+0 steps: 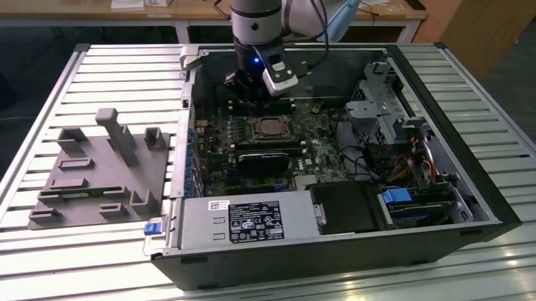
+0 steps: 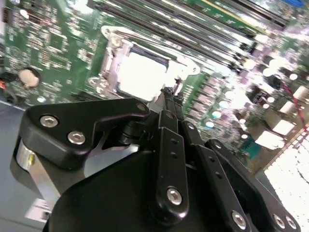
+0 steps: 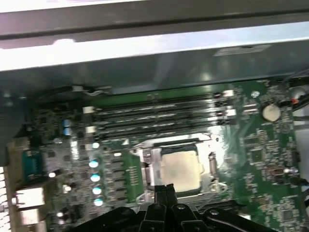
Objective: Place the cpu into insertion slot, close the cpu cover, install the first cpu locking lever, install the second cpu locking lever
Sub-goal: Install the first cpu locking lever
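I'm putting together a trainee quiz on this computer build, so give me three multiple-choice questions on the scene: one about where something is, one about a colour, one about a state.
1. Where is the cpu? A) in a person's hand B) in the insertion slot C) on a shelf
2. What colour is the fixture beside the computer case? A) grey B) red C) yellow
3. How is the cpu cover? A) standing upright B) taken off C) lying flat around the cpu

Answers: B, its pale top sits in the slot in both wrist views; A, the exterior view shows it grey; C, the silver frame rims the chip.
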